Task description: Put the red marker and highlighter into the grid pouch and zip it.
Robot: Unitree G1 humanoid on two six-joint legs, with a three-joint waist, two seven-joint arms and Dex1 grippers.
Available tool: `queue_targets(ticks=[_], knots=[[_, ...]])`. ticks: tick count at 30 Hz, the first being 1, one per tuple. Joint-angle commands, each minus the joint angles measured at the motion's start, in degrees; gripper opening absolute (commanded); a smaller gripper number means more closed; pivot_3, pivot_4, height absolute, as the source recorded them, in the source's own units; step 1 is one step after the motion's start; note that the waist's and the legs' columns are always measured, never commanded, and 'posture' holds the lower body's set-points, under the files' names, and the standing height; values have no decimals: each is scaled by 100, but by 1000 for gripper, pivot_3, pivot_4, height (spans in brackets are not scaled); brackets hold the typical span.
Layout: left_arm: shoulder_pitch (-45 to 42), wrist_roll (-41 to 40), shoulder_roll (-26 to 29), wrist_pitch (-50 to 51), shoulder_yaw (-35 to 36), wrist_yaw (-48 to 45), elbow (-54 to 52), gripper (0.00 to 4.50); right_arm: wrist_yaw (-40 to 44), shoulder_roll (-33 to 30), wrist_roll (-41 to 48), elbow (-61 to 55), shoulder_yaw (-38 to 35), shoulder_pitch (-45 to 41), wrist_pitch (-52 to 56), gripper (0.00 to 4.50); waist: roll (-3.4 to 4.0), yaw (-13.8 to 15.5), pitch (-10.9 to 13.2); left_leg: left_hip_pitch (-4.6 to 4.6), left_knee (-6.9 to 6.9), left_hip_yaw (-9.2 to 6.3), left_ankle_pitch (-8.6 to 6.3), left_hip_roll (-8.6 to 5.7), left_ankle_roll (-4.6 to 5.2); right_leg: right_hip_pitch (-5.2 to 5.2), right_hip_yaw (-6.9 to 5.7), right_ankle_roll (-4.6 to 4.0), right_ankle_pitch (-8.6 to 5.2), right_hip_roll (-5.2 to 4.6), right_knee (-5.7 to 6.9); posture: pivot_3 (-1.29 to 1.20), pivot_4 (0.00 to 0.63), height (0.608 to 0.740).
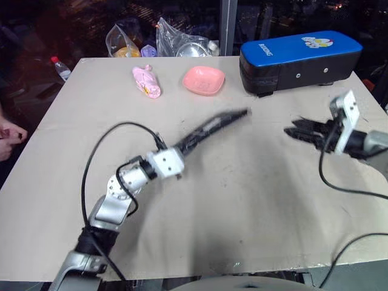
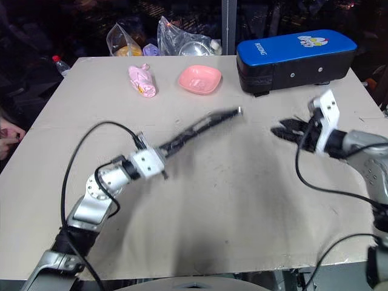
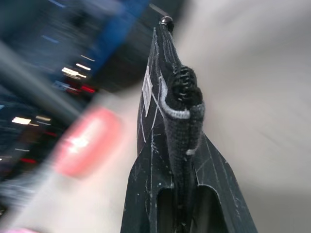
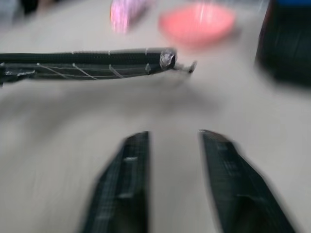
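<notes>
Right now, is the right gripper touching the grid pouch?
Apart. In the right wrist view the right gripper stands open with bare table between its fingertips and the grid pouch, which hangs beyond them.

Grid pouch: matt black woven cloth, small metal zipper pull. Table: matt, lightly scuffed. Pink dish: smooth plastic. Blue-topped case: glossy.
</notes>
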Motion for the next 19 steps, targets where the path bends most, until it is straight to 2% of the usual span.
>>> queue_targets(ticks=[1,2,3,6,7,10,14,19], knots=[[492,-651,185,304,50,-499,-409,1290,357,-86,-332,42,-70,540,-723,3535,-3,-14,3,2,0,0,-1,2,0,0,2,1,-1,-1,1,0,150,740],[685,-883,209,537,103,-601,-545,1903,359,-2,-440,170,-117,702,-988,4102,-3,-12,3,2,1,0,-1,2,0,-1,2,6,-4,0,1,0,150,740],[888,-1137,234,826,175,-687,-723,2324,337,100,-578,318,-162,854,-1316,4492,-1,-7,4,4,5,-3,-1,4,0,1,5,24,-14,0,4,0,150,740],[1523,-2070,330,1858,472,-816,-1452,3608,665,436,-644,720,-271,1230,-2162,4500,-1,-11,4,11,10,-4,0,6,-1,3,2,22,-15,-3,11,0,150,740],[2006,-2508,487,2282,634,-921,-1847,4029,824,567,-654,892,-284,1394,-2463,4500,-2,-12,5,12,10,-6,0,6,-1,4,5,22,-15,-6,11,0,150,740],[3021,-3028,605,2903,1165,-810,-2441,4029,1247,854,-821,1513,-342,1633,-3544,4500,5,-34,8,10,6,-6,0,9,-2,1,20,23,-16,-3,8,0,150,740],[3215,-3092,270,3231,1672,-206,-2494,4029,1736,1118,-784,2236,-509,1603,-4580,4500,18,20,17,12,14,-8,1,0,-1,3,11,6,-26,2,12,0,150,740],[3259,-2812,102,3207,1836,-44,-2371,4029,2015,1115,-860,2879,-466,1453,-4998,4500,18,15,17,15,18,-11,1,-2,-2,12,-1,3,-27,2,10,0,150,740]])
